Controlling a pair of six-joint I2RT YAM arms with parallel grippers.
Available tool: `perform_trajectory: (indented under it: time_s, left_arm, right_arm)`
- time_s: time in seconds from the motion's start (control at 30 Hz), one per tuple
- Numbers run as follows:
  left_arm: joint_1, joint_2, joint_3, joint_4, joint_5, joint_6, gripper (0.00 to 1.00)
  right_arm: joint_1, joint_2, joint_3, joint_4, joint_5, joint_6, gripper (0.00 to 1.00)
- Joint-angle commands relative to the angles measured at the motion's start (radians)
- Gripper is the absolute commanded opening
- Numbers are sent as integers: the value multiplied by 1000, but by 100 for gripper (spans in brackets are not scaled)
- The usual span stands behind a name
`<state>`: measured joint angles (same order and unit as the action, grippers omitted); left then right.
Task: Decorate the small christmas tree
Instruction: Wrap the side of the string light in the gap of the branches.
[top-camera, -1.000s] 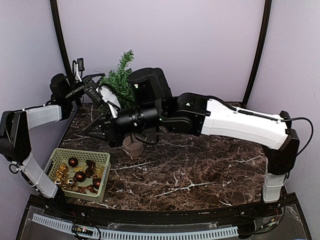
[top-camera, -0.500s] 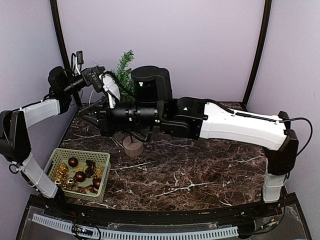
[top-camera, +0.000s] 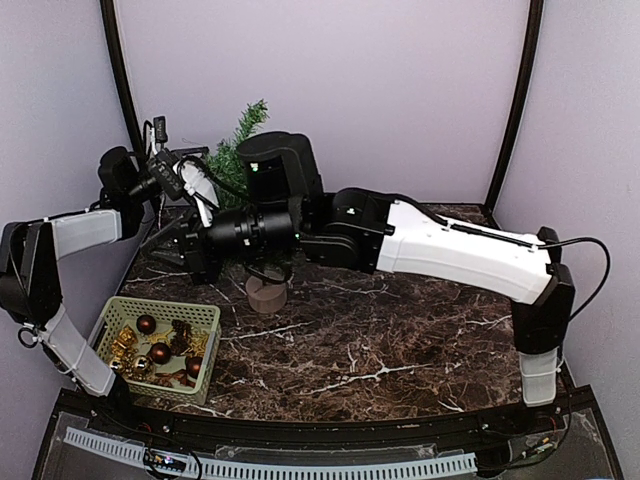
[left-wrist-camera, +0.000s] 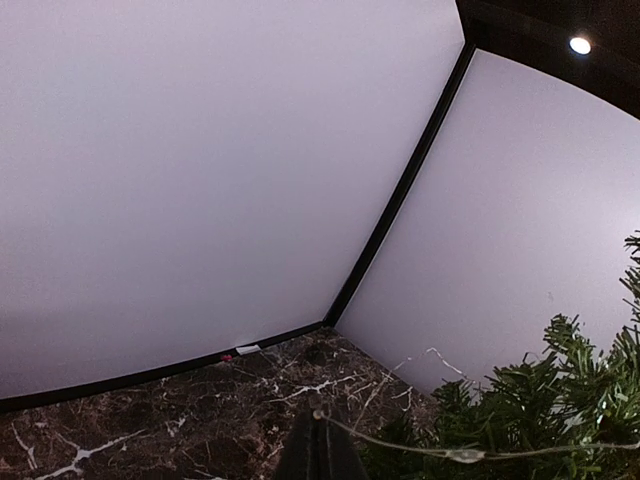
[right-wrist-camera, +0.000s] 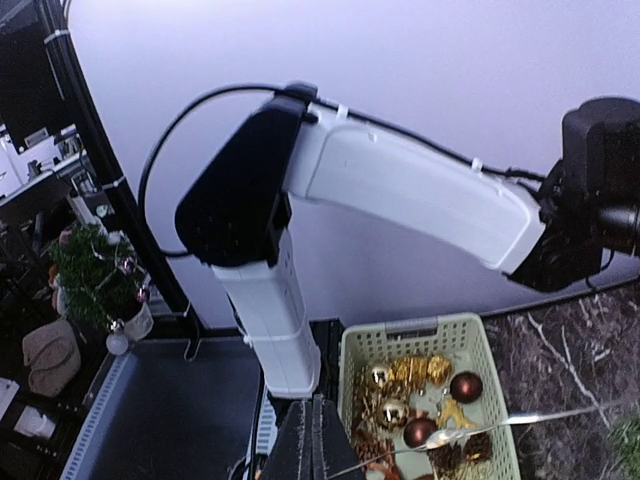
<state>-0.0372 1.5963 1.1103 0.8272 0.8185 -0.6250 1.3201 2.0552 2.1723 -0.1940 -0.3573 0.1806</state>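
Basket (top-camera: 112, 308): pale green, slotted walls, at the near left corner of the table, close to the tree.
Basket contents: dark red balls (top-camera: 146, 324) mixed with gold ornaments (top-camera: 124, 345); both wrist-level and overhead views show it well filled.
Table (top-camera: 400, 345): dark marble top with white veins.
Right arm (top-camera: 460, 250): reaches from the near right across to the far left, passing in front of the tree and hiding its middle.
Right gripper (right-wrist-camera: 313, 440): fingers pressed together, no gap; a thin wire strand (right-wrist-camera: 520, 420) runs out to the right from the tips, apparently pinched there, hanging above the basket in the wrist view.
Small christmas tree (top-camera: 240, 140): upright at the far left of the table; its round wooden base (top-camera: 266, 293) sits on the marble just below the right arm's wrist; green tip shows above the arm against the back wall.
Left gripper (left-wrist-camera: 318, 445): raised at the far left beside the upper branches; fingers closed tight on the same kind of strand, which runs right from the tips across the needles with a small bead on it.
Contact of strand with branches: lies over or just in front of them; cannot tell which.
Back walls: plain pale lilac panels, black corner posts.
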Motion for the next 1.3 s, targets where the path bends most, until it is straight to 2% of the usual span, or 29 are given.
perform_trajectory:
  time_s: [0.0,0.17,0.4,0.5,0.7,0.73,0.93,1.07,1.27]
  left_arm:
    - [11,-24,-57,102,3,-9,0]
    - [11,-14,-103,160,7,-20,0]
    - [11,-5,-116,120,34,4,3]
    - [11,-7,-116,108,49,9,8]
    - [11,-36,-125,50,79,28,32]
    - [11,-52,-138,41,71,34,38]
    - [12,-169,-214,-105,-52,111,58]
    - [11,-253,-246,-228,-102,164,64]
    - [10,-397,-250,-428,-58,230,67]
  right_arm:
    - [6,-27,-41,-124,-32,-28,0]
    - [7,-122,-210,-93,55,-1,0]
    - [-4,-310,-490,50,215,96,0]
    - [-8,-392,-587,86,277,124,0]
    - [-17,-516,-714,84,353,163,0]
    - [-17,-537,-727,81,365,166,0]
    - [-18,-612,-791,62,399,189,0]
    - [-18,-656,-823,48,408,211,0]
    - [-16,-747,-843,10,530,232,0]
